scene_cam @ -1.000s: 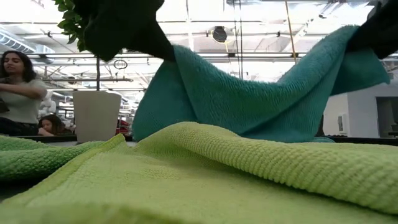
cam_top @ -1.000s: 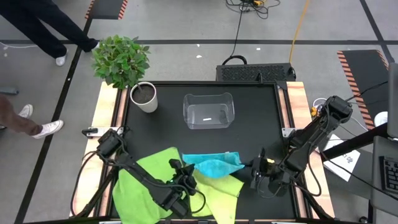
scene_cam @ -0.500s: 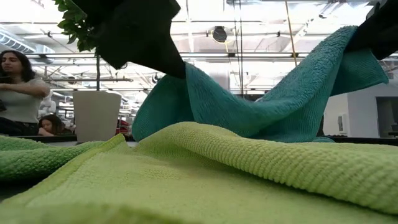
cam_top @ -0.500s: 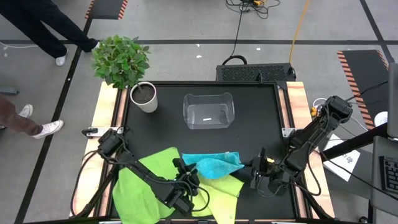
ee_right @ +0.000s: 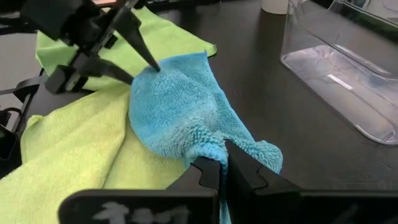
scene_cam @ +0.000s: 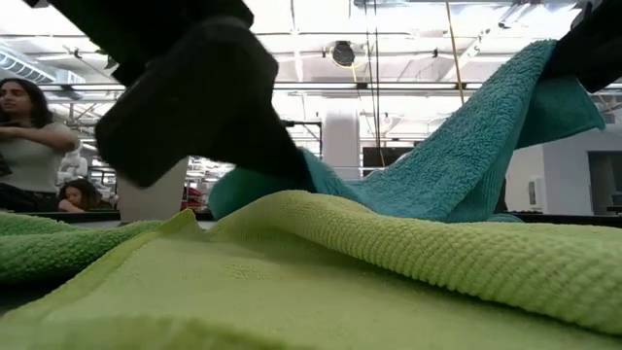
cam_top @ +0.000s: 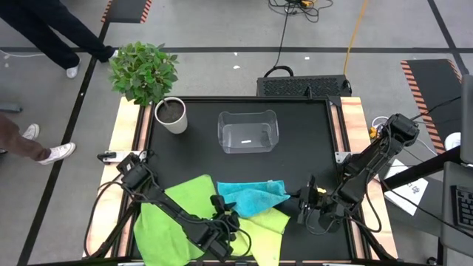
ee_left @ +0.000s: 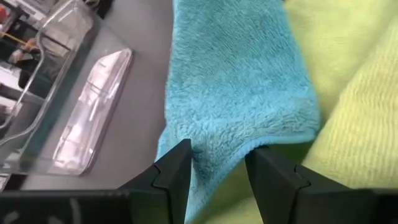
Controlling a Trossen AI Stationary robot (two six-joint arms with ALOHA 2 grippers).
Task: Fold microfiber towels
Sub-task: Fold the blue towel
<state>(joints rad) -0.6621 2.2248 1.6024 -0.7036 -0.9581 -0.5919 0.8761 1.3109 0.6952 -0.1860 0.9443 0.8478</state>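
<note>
Turquoise towel (cam_top: 251, 196) lies bunched over the pale yellow-green towel (cam_top: 270, 224) at the worktop's near edge. Right gripper (ee_right: 224, 167) clamped on its corner (lifted); left gripper (ee_left: 217, 163) jaws apart at its opposite edge.

left end effector (ee_left: 217, 163) opened, turquoise towel (cam_top: 251, 196) corner dropped
</note>
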